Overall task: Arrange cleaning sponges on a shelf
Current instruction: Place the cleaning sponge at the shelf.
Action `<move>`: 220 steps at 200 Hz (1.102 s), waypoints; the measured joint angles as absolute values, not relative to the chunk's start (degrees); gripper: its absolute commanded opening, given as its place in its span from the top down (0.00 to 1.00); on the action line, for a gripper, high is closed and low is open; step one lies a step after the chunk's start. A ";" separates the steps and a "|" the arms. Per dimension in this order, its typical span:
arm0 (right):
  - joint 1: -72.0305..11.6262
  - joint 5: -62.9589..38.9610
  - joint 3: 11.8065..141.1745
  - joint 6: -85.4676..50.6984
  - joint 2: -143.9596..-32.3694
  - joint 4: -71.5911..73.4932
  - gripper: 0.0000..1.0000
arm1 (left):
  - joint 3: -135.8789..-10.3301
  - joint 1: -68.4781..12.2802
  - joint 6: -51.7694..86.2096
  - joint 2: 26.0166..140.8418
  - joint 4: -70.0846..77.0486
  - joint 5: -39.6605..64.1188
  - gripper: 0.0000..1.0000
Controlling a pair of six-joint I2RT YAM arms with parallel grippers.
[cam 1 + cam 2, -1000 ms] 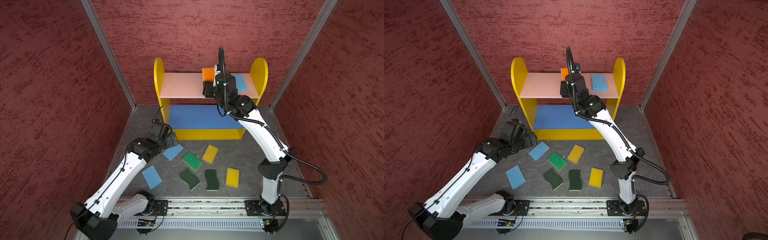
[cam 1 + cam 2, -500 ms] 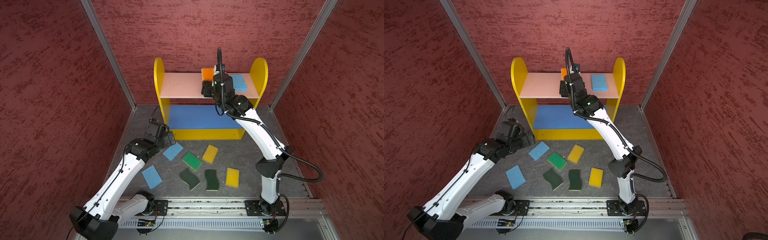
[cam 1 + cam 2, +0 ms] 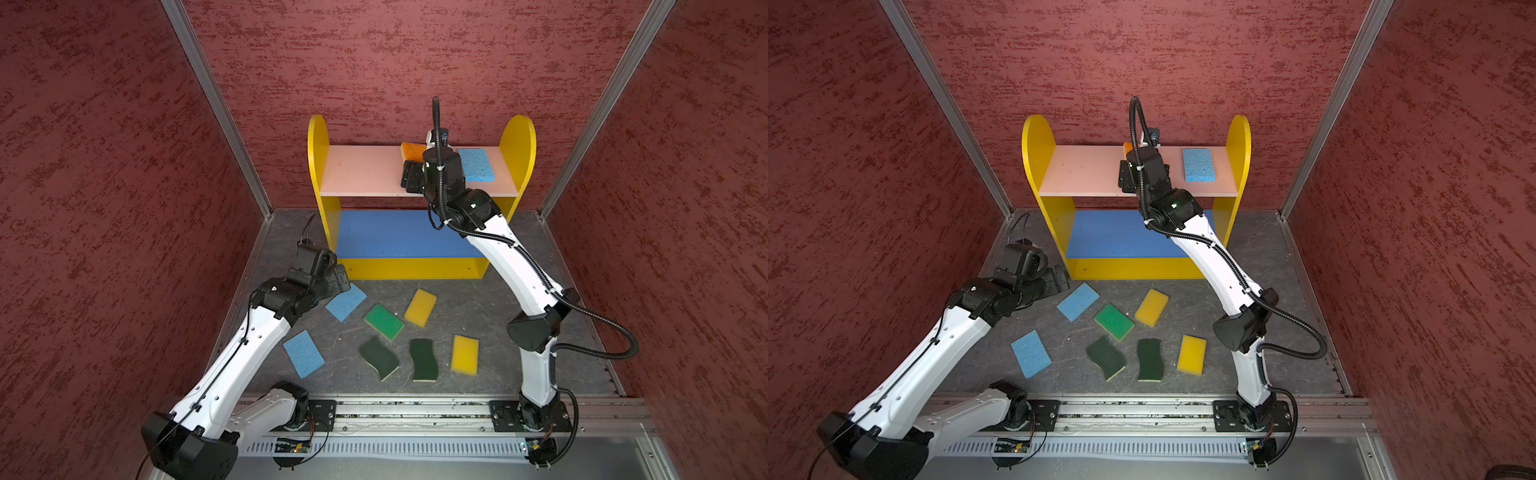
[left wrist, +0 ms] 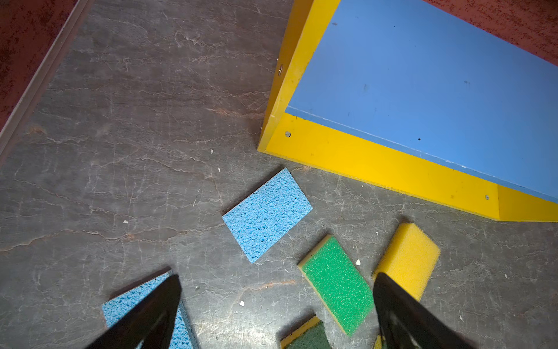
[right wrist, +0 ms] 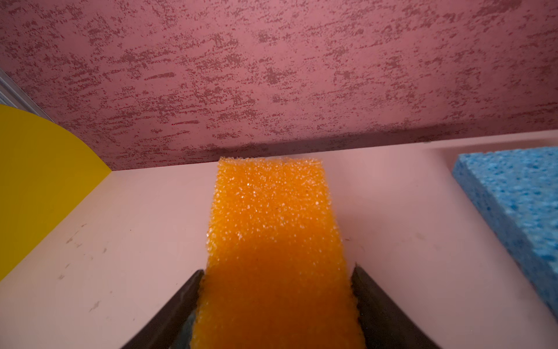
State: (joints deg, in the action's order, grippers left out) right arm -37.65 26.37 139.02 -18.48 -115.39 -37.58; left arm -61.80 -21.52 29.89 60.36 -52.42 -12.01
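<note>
Compared with a second ago, almost nothing has moved: the right arm's elbow has shifted slightly toward the shelf (image 3: pixel 318 137), the orange sponge's raised end has come down, and all other sponges lie in the same places.

The right gripper (image 5: pixel 277 269) is at the pink top board (image 3: pixel 361 170) of the shelf. The orange sponge (image 5: pixel 271 229) is tilted over this board, its far end still raised, near its middle and reaching its back edge. One dark finger stands on each long side of the sponge. Whether they press on the foam or only stand beside it, I cannot tell. A light blue sponge (image 3: pixel 476 164) lies on the top board, toward the shelf's right side panel and apart from the orange one.

The left gripper (image 4: pixel 277 277) is above the floor, just in front of the shelf's left front corner. Its fingers are wide apart and hold nothing.

Seven sponges lie on the grey floor (image 3: pixel 478 307) in front of the shelf. Nearest to its yellow bottom board (image 3: pixel 415 268) are a second light blue sponge (image 3: pixel 347 302), a bright green sponge (image 3: pixel 384 321) and a yellow sponge (image 3: pixel 421 306). Farther from the shelf are a third light blue sponge (image 3: pixel 303 353), two dark green wavy sponges (image 3: pixel 379 358) (image 3: pixel 424 359) and a second yellow sponge (image 3: pixel 464 354). The blue middle board (image 3: pixel 395 235) carries no sponge.
</note>
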 measured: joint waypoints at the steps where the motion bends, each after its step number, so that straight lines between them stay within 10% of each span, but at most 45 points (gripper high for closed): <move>1: -37.65 26.35 139.02 -18.48 -115.39 -37.58 0.22 | -61.80 -21.52 29.89 60.36 -52.42 -11.99 0.00; 220: -37.65 18.87 139.26 -17.78 -112.51 -43.05 0.17 | -61.80 -21.47 30.17 58.46 -52.42 -10.74 0.01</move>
State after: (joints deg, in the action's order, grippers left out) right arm -37.65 18.87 139.26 -17.78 -112.51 -43.05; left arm -61.80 -21.47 30.17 58.46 -52.42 -10.74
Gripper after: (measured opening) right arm 0.832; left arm 0.994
